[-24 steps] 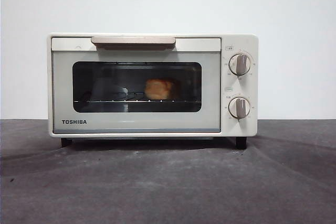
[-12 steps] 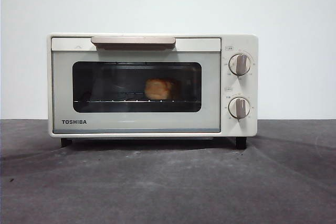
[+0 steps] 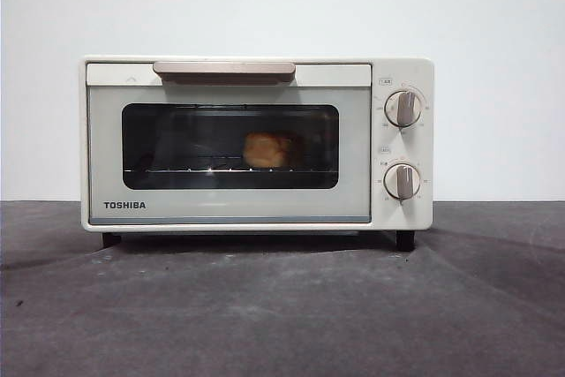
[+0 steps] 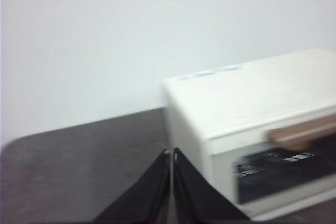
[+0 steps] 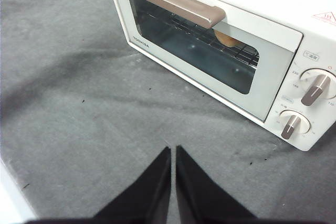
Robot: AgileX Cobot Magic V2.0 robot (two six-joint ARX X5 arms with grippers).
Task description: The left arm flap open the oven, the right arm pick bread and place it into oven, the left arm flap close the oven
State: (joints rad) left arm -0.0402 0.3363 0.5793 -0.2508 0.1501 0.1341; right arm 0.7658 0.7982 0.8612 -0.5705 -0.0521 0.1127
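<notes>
TOSHIBA lettering marks the shut oven holding bread.

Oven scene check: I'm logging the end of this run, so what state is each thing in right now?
oven: door shut, handle up at the top.
bread: inside, on the wire rack, behind the glass.
two knobs: pointers upright.
left gripper: jaws together, holding nothing, beside the oven.
right gripper: jaws together, holding nothing, above the cloth in front of the oven.
</notes>
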